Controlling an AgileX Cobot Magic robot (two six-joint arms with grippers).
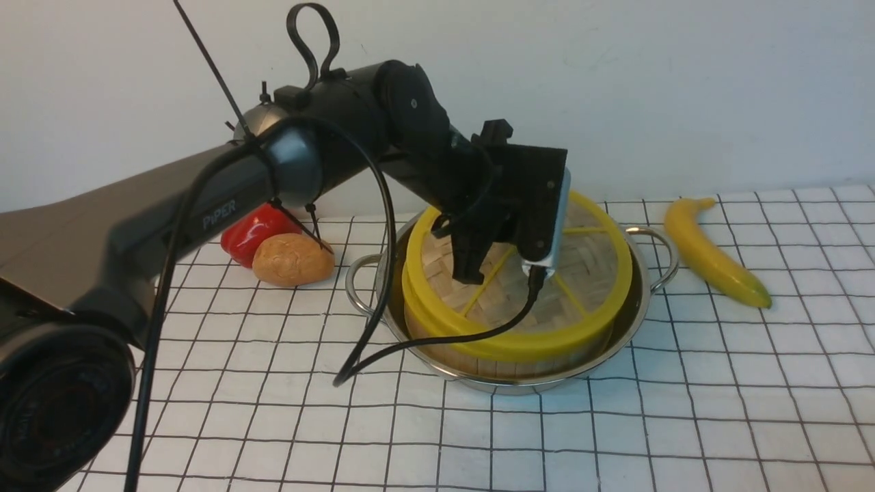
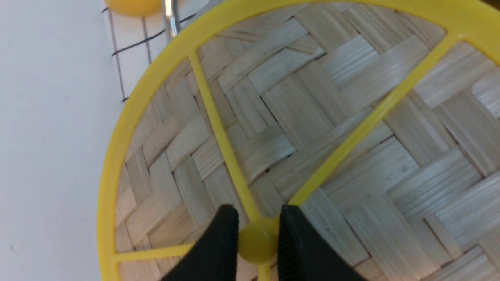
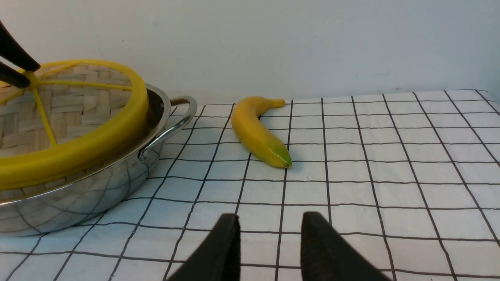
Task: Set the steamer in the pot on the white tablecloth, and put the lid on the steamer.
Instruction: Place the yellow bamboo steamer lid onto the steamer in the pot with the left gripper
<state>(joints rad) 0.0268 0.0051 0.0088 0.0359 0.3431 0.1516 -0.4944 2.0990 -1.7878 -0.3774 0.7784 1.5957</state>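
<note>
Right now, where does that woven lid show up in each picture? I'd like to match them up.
Front view: the lid is mid-picture, over the pot.
Left wrist view: it fills nearly the whole picture; the left claw pinches its centre knob.
Right wrist view: cut off at one edge, above the pot's rim.
Shared landmark: the pot's loop handle nearest the banana shows in all three.

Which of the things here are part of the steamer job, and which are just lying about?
In the job: steamer, sitting in the pot; lid, tilted on the steamer, its knob in the left gripper; white tablecloth.
Lying about: banana, red pepper, potato, all on the cloth outside the pot.
</note>
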